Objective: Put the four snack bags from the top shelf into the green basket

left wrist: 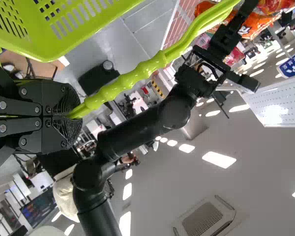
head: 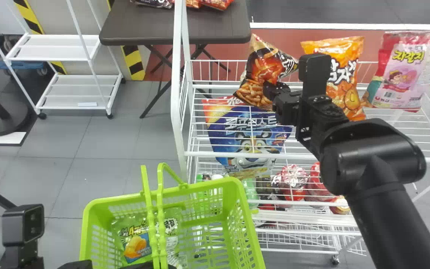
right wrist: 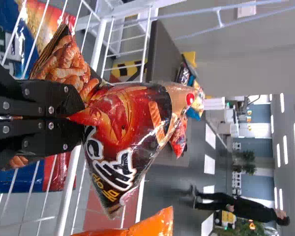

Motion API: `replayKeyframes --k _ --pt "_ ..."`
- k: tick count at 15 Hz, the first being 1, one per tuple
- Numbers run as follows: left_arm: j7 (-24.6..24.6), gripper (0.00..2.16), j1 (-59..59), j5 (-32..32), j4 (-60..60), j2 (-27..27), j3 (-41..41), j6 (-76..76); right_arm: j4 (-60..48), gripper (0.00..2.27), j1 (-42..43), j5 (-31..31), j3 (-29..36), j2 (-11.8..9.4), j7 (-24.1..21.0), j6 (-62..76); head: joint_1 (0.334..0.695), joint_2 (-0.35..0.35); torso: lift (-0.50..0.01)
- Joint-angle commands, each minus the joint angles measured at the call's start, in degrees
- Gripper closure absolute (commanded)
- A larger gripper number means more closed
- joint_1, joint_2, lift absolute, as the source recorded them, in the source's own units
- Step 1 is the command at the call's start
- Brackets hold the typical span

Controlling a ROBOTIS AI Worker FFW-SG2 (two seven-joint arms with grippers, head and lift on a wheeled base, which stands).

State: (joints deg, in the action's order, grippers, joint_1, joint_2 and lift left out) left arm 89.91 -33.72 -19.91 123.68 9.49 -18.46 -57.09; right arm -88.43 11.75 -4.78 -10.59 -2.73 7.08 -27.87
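Observation:
My right gripper [head: 274,93] is over the top shelf [head: 312,156], gripping the red-and-black snack bag [head: 263,67]. In the right wrist view the right gripper [right wrist: 81,118] is shut on that bag [right wrist: 137,128], pinching its middle. An orange bag [head: 343,71] and a pink bag [head: 405,71] stand on the shelf to its right. A blue bag [head: 248,130] with a tiger is seen below through the shelf wires. The green basket [head: 233,183] holds a green bag [head: 140,239]. In the left wrist view my left gripper [left wrist: 71,115] is shut on the basket's handle [left wrist: 123,83].
The rack's white upright [head: 177,93] stands between the shelf and the floor area on the left. Lower tiers hold red packages [head: 293,183]. Behind are a dark table [head: 215,26] with more bags and a white cart [head: 54,46].

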Motion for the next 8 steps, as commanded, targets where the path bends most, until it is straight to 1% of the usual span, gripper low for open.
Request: replayKeyframes --k 1,3,8 --pt "0.7 2.15 -0.2 -0.1 0.0 0.1 0.0 0.0 -4.1 2.25 -1.7 -0.4 0.1 -0.1 1.1 0.1 0.695 0.035 -0.004" --pt "0.7 2.15 -0.4 -0.2 0.1 0.2 -0.2 0.0 -9.9 2.25 -4.2 -0.9 -0.1 0.0 2.1 -2.7 0.695 0.044 -0.004" --pt "0.7 2.15 -0.4 -0.5 0.2 0.2 -0.6 0.0 -29.9 2.25 -13.5 -4.3 -1.6 -0.1 2.2 -25.5 0.695 0.093 -0.004"
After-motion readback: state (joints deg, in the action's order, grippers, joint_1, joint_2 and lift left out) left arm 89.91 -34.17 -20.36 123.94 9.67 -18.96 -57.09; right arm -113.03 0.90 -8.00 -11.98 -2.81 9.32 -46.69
